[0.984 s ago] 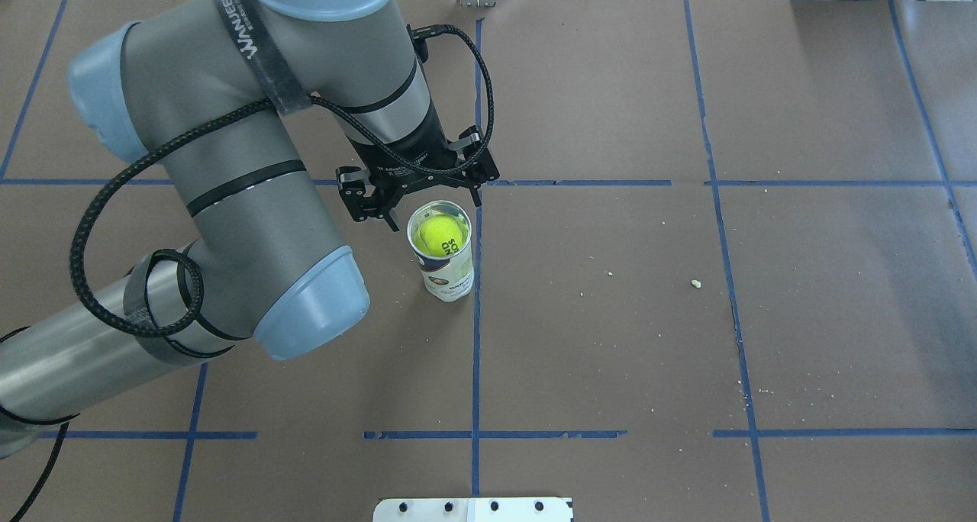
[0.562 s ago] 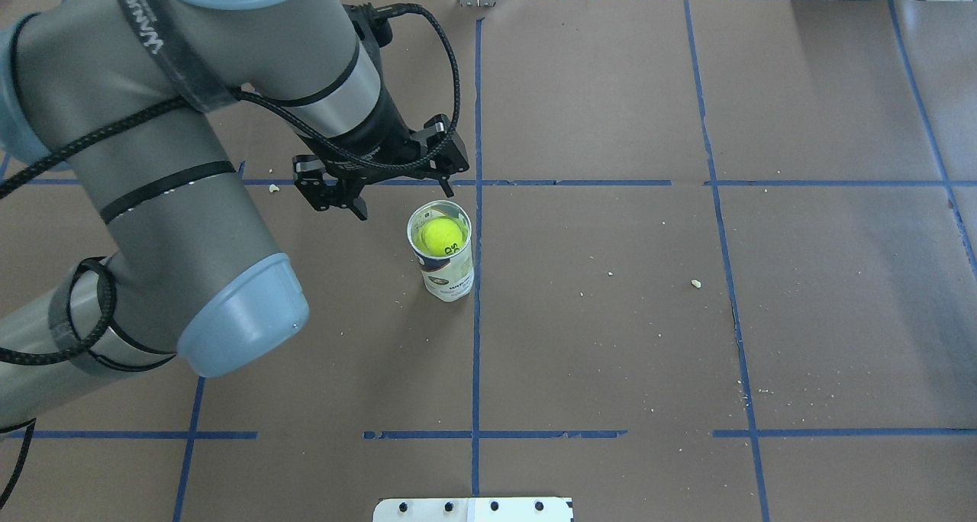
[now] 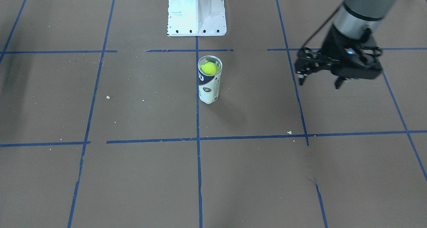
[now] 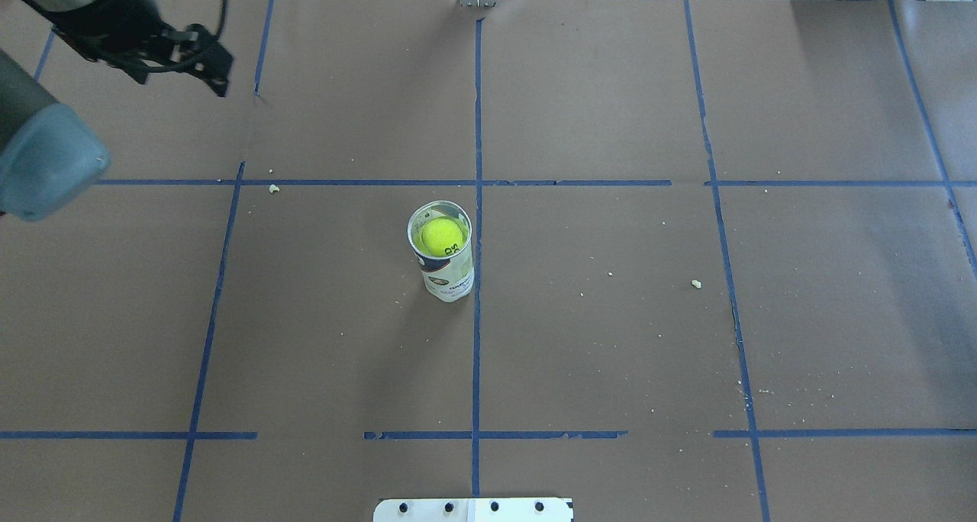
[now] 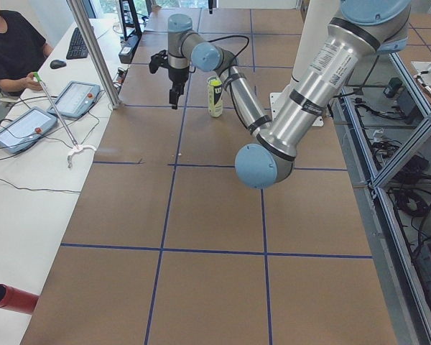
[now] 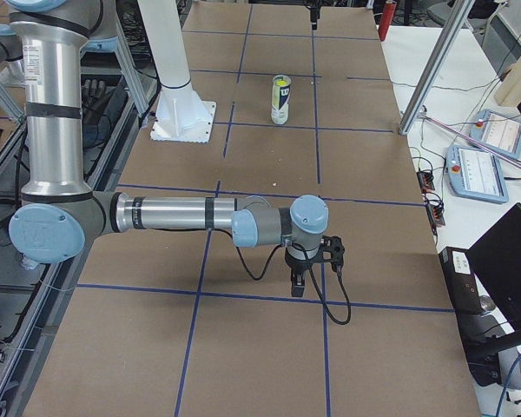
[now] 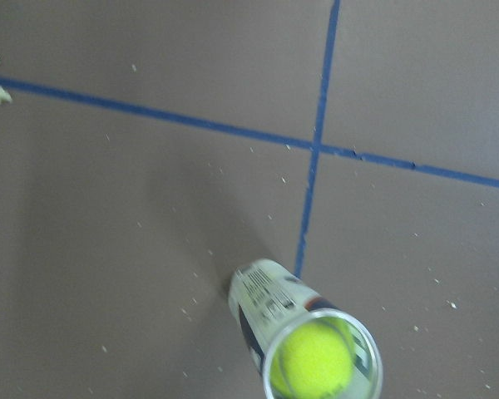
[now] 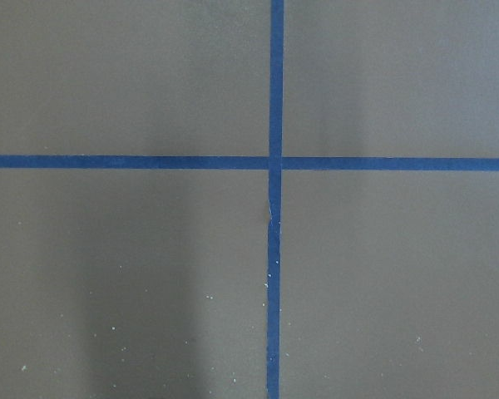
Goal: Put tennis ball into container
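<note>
The tennis ball (image 4: 441, 236) sits inside the open top of the container (image 4: 449, 275), a white and navy tube standing upright mid-table. The front view shows the ball (image 3: 209, 68) just below the tube's (image 3: 208, 88) rim, and the left wrist view shows the ball (image 7: 316, 359) in the tube (image 7: 262, 301) from above. My left gripper (image 4: 183, 83) hangs open and empty, far from the tube at the table's far left; the front view shows this gripper (image 3: 319, 84) with its fingers spread. My right gripper (image 6: 308, 282) shows only in the right side view, low over the table; it is open.
The white pedestal (image 3: 196, 14) stands at the robot's side of the table behind the tube. Blue tape lines (image 4: 476, 125) grid the brown table cover, with crumbs (image 4: 695, 283) scattered on it. Operator tablets (image 5: 21, 129) and a red cylinder (image 5: 11, 298) lie on the side bench.
My left arm has pulled away from the tube toward the table's far left, its gripper still open. The ball and tube have stayed in place.
</note>
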Motion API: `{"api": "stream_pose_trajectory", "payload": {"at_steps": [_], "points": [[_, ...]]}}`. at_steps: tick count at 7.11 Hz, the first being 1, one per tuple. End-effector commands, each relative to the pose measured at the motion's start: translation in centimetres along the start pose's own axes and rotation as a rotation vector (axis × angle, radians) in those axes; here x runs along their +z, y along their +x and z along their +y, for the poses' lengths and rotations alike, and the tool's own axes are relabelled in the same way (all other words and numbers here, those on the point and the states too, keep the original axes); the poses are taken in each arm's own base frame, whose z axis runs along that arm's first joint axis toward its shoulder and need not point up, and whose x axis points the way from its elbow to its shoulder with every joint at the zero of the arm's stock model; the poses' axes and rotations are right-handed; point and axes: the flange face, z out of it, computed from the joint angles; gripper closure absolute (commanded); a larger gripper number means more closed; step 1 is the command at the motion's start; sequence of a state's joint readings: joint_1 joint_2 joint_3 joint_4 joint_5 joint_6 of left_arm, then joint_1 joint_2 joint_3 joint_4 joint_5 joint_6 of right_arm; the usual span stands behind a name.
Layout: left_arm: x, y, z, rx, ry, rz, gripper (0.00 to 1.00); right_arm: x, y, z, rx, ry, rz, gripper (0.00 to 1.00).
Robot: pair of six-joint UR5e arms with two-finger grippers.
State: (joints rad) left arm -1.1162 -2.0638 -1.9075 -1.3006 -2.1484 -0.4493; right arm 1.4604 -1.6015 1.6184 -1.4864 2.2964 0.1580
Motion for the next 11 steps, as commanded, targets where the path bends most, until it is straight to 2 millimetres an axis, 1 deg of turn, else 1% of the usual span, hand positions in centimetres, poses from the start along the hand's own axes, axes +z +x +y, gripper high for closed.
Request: {"api": "stream_pose_trajectory", "payload": {"at_steps": [1, 2, 3, 4, 5, 6, 8, 11], "points": [[5.1, -22.6, 3.3, 0.094, -0.062, 0.007, 0.00, 0.0, 0.0, 0.0, 0.000, 0.000, 0.000, 0.00], [6.3, -30.0, 5.5, 0.072, -0.067, 0.010, 0.00, 0.0, 0.0, 0.0, 0.000, 0.000, 0.000, 0.00], [6.9, -35.8, 9.2, 0.008, -0.095, 0.012, 0.00, 0.0, 0.0, 0.0, 0.000, 0.000, 0.000, 0.00], [7.2, -39.2, 13.0, -0.029, -0.115, 0.008, 0.00, 0.0, 0.0, 0.0, 0.000, 0.000, 0.000, 0.00], [8.2, -41.6, 16.7, -0.065, -0.145, 0.009, 0.00, 0.0, 0.0, 0.0, 0.000, 0.000, 0.000, 0.00], [9.0, -42.3, 18.3, -0.085, -0.166, 0.012, 0.00, 0.0, 0.0, 0.0, 0.000, 0.000, 0.000, 0.00], [9.2, -42.4, 19.4, -0.101, -0.179, 0.015, 0.00, 0.0, 0.0, 0.0, 0.000, 0.000, 0.000, 0.00], [9.2, -42.3, 19.6, -0.111, -0.176, 0.032, 0.00, 0.0, 0.0, 0.0, 0.000, 0.000, 0.000, 0.00]]}}
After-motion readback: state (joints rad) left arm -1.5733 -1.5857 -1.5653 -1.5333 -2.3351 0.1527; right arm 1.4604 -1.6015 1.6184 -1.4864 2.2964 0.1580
